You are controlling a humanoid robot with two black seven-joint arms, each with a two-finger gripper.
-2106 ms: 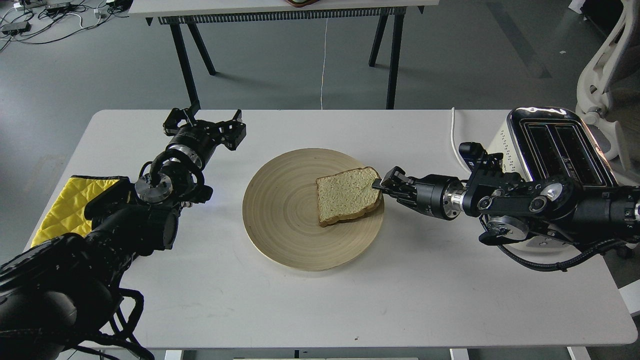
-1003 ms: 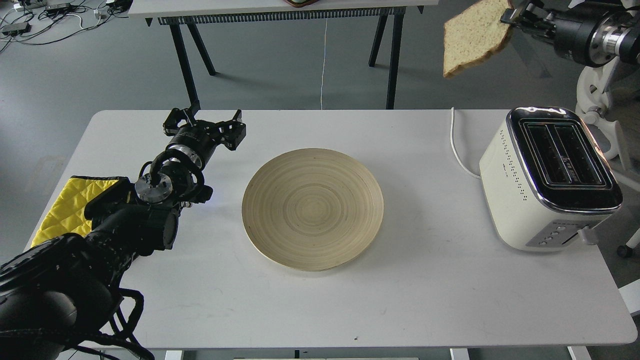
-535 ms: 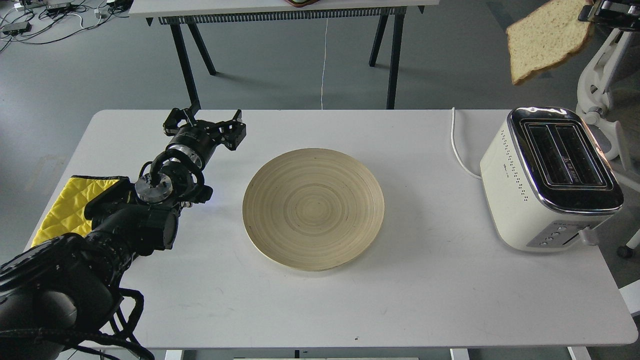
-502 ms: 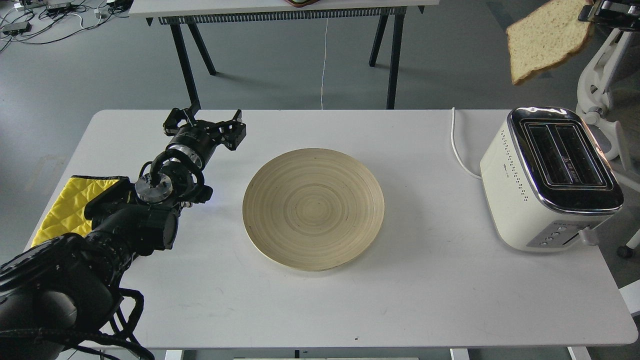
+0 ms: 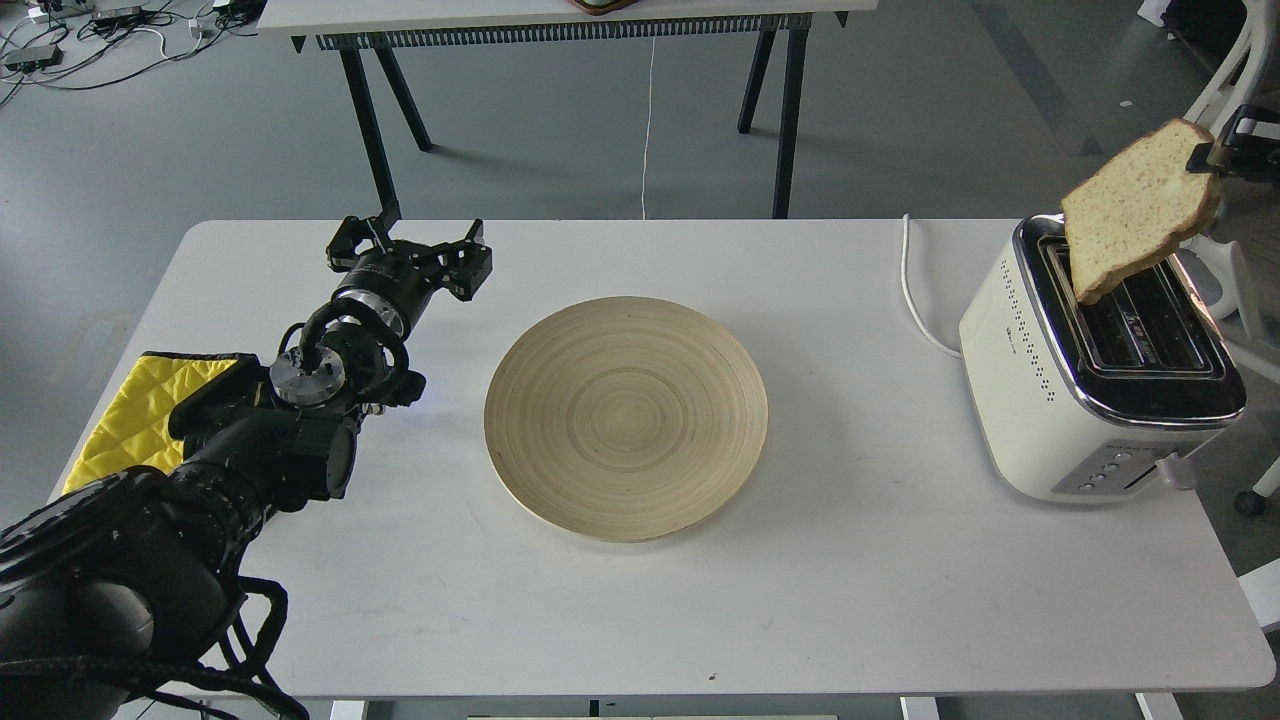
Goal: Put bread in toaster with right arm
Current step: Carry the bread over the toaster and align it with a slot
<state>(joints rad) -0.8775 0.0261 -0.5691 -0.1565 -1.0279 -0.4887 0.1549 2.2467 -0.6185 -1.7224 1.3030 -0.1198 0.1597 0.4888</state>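
The bread (image 5: 1138, 208), a tan slice with a brown crust, hangs tilted in the air over the far end of the toaster (image 5: 1080, 380). Its lower corner is at the left slot. My right gripper (image 5: 1212, 156) is shut on the slice's upper right corner; only its fingertips show at the right edge. The cream toaster with a chrome top stands at the table's right end, both slots empty. My left gripper (image 5: 412, 240) is open and empty, resting at the table's left side.
A round wooden plate (image 5: 626, 416) sits bare at the table's middle. A yellow quilted cloth (image 5: 130, 410) lies at the left edge. The toaster's white cord (image 5: 912, 290) runs off the back edge. A white chair (image 5: 1225, 250) stands behind the toaster.
My right gripper has lifted the bread off the plate, carried it high to the right, and now lowered it to just above the toaster's left slot. The left arm has not moved.
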